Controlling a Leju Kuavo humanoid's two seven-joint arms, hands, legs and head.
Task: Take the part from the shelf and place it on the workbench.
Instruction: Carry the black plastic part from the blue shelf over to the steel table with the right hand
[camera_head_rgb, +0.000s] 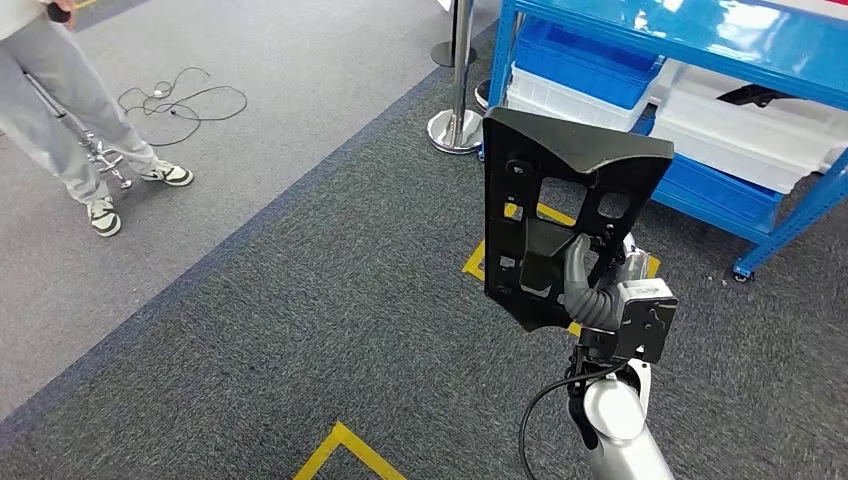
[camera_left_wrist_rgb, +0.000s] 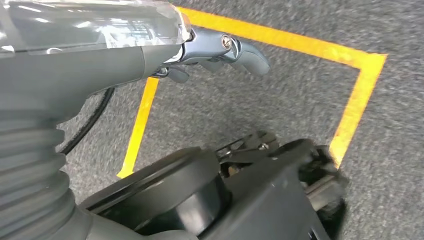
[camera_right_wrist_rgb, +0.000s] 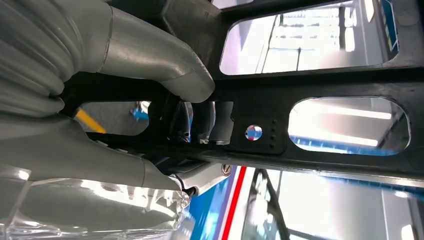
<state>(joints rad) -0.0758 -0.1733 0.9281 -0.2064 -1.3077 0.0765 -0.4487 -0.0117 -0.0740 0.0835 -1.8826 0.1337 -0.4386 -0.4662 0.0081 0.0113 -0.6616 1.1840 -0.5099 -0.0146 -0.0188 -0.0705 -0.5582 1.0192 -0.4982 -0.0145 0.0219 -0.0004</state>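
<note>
person (camera_head_rgb: 70, 110): far left on light grey floor, legs in grey trousers and white shoes, standing well apart from the robot
cable (camera_head_rgb: 180, 100): dark loops on light floor just right of the person
floor tape (camera_head_rgb: 340, 450): yellow corner on dark carpet, low centre; more yellow tape partly hidden behind the part
left hand (camera_left_wrist_rgb: 220, 52): seen in left wrist view, hanging over carpet and a yellow tape corner; nothing held, fingers loosely curled, slightly apart
stanchion (camera_head_rgb: 458, 90): chrome post with round base, standing just left of the shelf, behind the part
part (camera_head_rgb: 560, 215): flat black plastic panel with several cut-out windows and small holes, held upright in the air above dark carpet, off the shelf, in front of it and near its lower left corner; wider edge up, slightly tilted
right hand (camera_head_rgb: 595, 285): at lower right side of the part, arm coming up from below; fingers clamped on the part
right hand close-up: in right wrist view, grey thumb (camera_right_wrist_rgb: 165, 65) pressed on one face of a black bar of the part, darker fingers (camera_right_wrist_rgb: 200, 122) on the other side, seen through a cut-out
shelf (camera_head_rgb: 700, 40): blue metal rack, upper right, on casters
bins: blue bin (camera_head_rgb: 590, 60) over white bin (camera_head_rgb: 570, 105) on the left part of the shelf; large white bin (camera_head_rgb: 740, 135) to the right, dark object in it, cannot tell what
</note>
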